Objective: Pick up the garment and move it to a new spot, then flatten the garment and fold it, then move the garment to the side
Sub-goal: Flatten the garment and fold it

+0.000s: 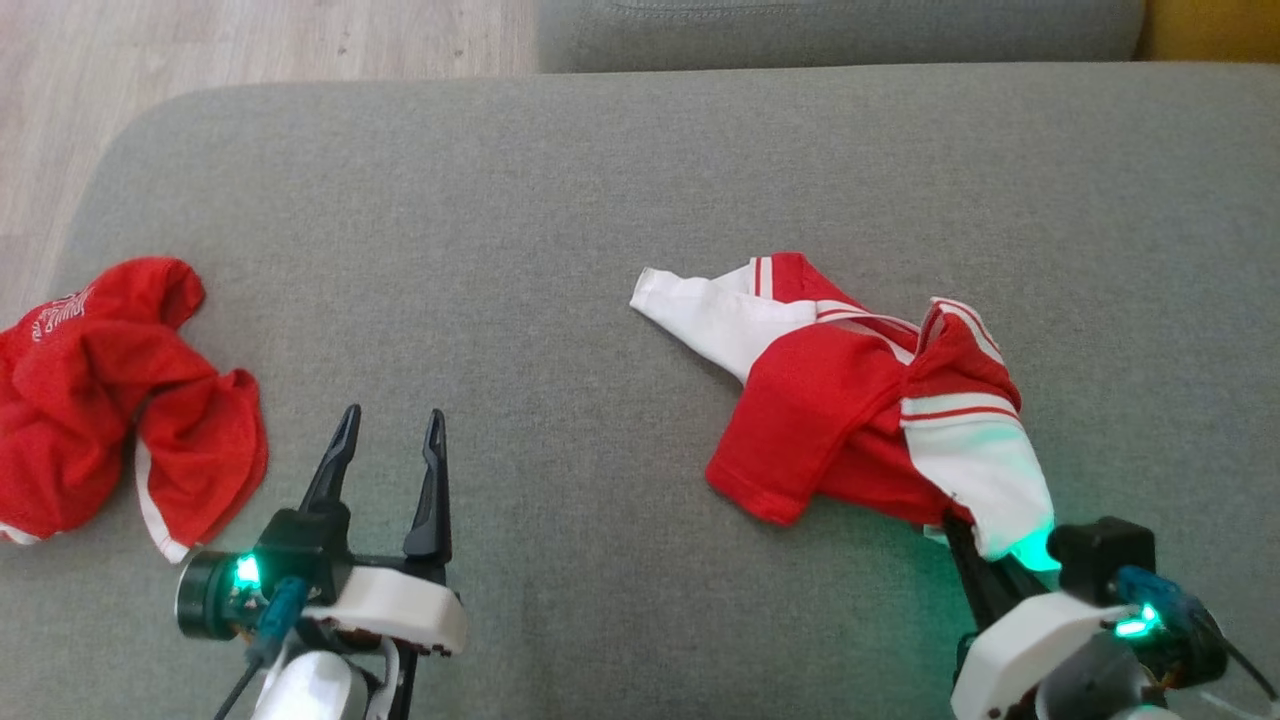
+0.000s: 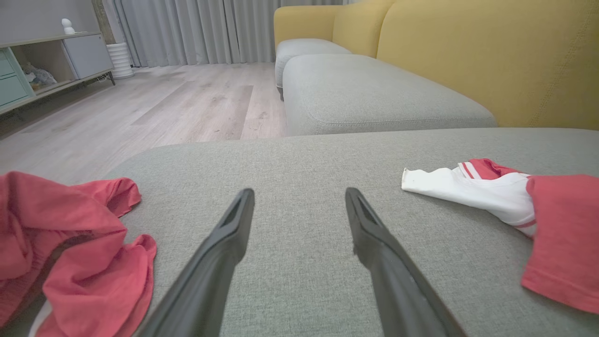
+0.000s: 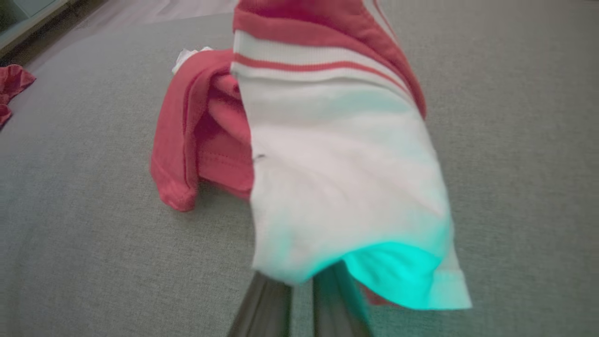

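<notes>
Two garments lie on the grey cushion (image 1: 600,150) before us. At its left edge sits a crumpled red garment (image 1: 100,400); just beside it our left gripper (image 1: 392,425) points across bare fabric, fingers spread wide and empty. Toward the right edge the red-and-white garment (image 1: 850,400) lies bunched, one white sleeve reaching left, while our right gripper (image 3: 302,299) pinches its white hem at the near edge, fingers closed together.

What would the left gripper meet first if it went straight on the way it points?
Most likely the bare grey cushion: the left gripper points between the red garment on its left and the red-and-white shirt on its right. Height is unclear.
</notes>
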